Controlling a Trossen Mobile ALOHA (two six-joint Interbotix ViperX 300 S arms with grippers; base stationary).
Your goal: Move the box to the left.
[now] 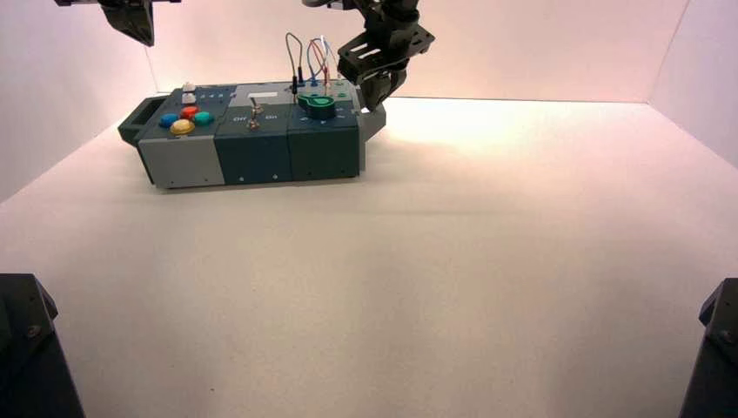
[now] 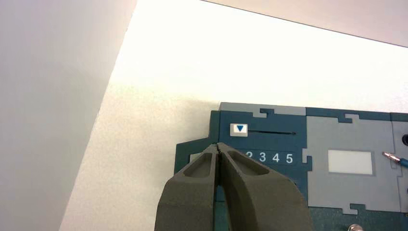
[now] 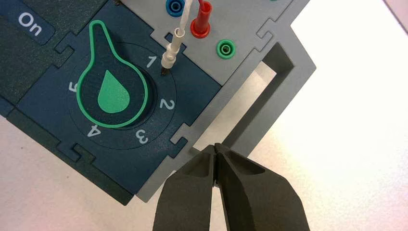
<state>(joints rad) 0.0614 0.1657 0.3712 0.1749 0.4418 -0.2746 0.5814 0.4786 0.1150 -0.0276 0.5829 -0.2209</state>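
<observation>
The box stands at the back left of the white table, with its grey panel at the left front. My right gripper is down at the box's right end. In the right wrist view it is shut with nothing between the fingers. Its tips lie at the grey end handle, where the handle joins the box, beside the green knob. My left gripper hangs high over the box's left end. It is shut and empty above the numbered slider.
Looping wires rise from the box's back right, close to the right arm. Coloured buttons and a toggle switch sit on top. White walls close in the left and back. Dark arm bases stand at the front corners.
</observation>
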